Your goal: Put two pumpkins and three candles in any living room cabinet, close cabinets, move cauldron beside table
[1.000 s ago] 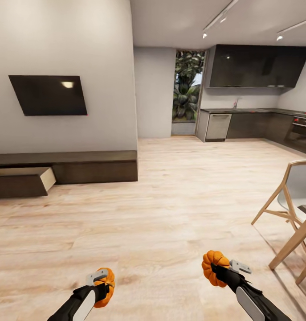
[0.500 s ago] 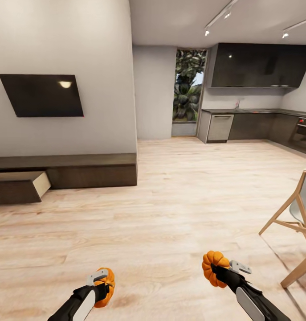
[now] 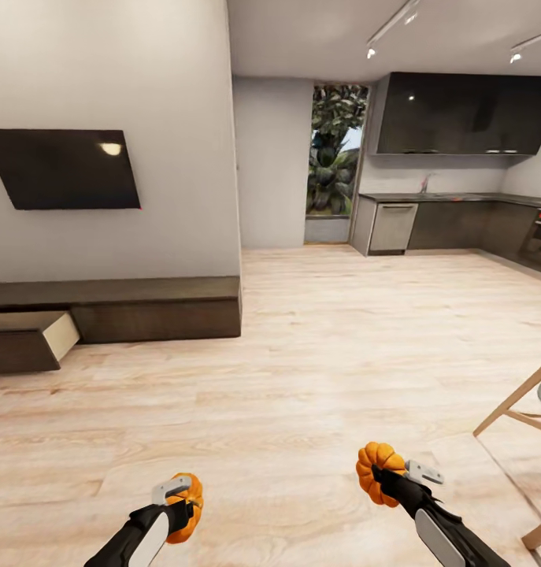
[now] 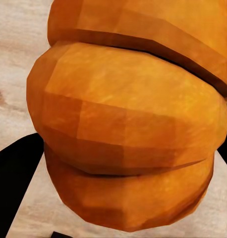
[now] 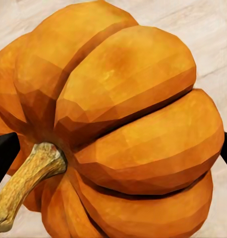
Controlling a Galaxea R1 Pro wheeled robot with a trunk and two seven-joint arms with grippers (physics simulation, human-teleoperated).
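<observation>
View moves forward; cabinet (image 3: 113, 315) slides frame-left, drawer (image 3: 30, 342) open. Left gripper (image 3: 178, 498), right gripper (image 3: 387, 475) each clamp pumpkin. Transit step, prob.; next: approach drawer.

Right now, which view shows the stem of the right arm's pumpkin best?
The right wrist view: the stem juts from the pumpkin, close up. In the head view that pumpkin sits small in the right gripper, its stem unclear. The left wrist view shows the other pumpkin.

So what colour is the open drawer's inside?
Light beige, in the head view: the drawer.
</observation>
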